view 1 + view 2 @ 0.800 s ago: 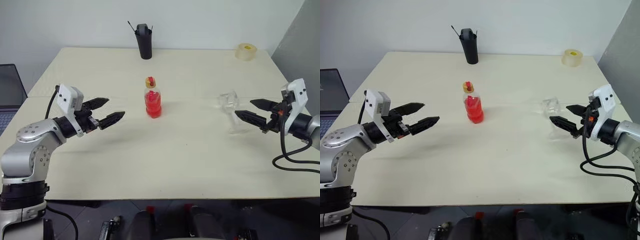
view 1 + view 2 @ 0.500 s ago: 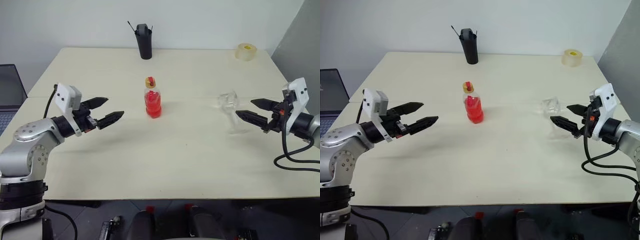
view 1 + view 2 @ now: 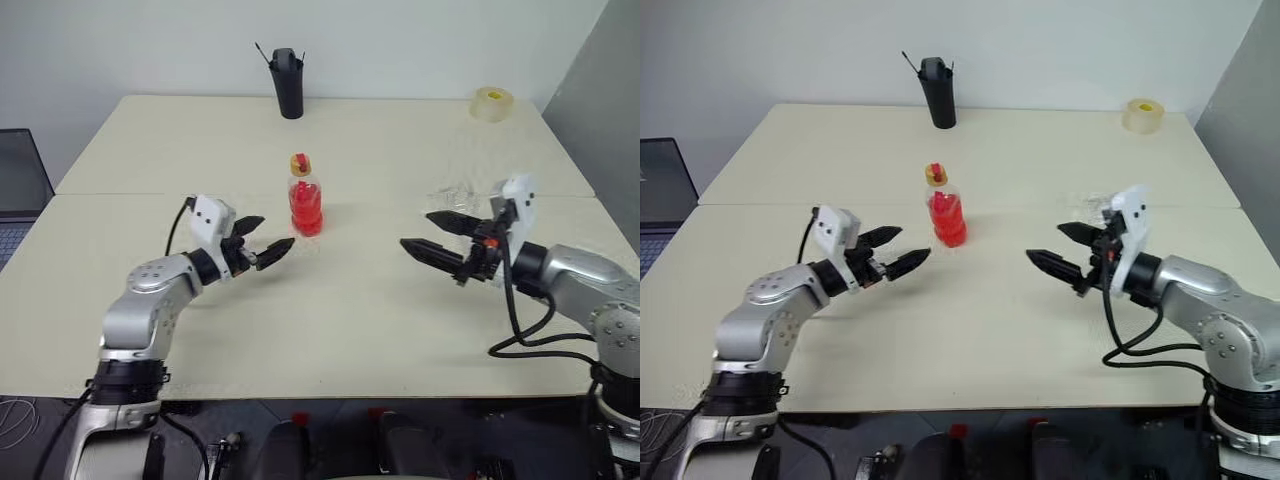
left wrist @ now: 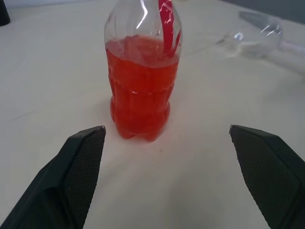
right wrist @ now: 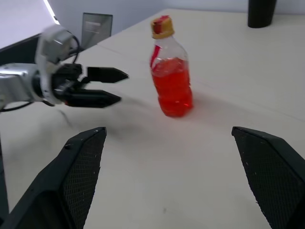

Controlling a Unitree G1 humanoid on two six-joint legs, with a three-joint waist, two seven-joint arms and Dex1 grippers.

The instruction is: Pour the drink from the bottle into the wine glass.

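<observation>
On the left, the left gripper (image 3: 267, 238) is held just above the table (image 3: 330, 330), fingers spread wide and nothing grasped. It's pointed toward the bottle (image 3: 305, 195), which is stood upright a bit to its right and slightly farther back, near the middle of the table. No contact can be seen between them. The bottle is capped in yellowish-tan with red on top, and the drink (image 4: 140, 90) fills it to roughly two thirds. Way at the far edge, a tall black cup (image 3: 289, 83) is parked.

Moving right, the right gripper (image 3: 432, 234) is also spread open and empty, aimed left toward the bottle but kept well apart from it. The wine glass (image 3: 455, 196) is partly hidden just behind that gripper's fingers; whether it's upright can't really be told. A tape roll (image 3: 493, 102) is sat in the far right corner.
</observation>
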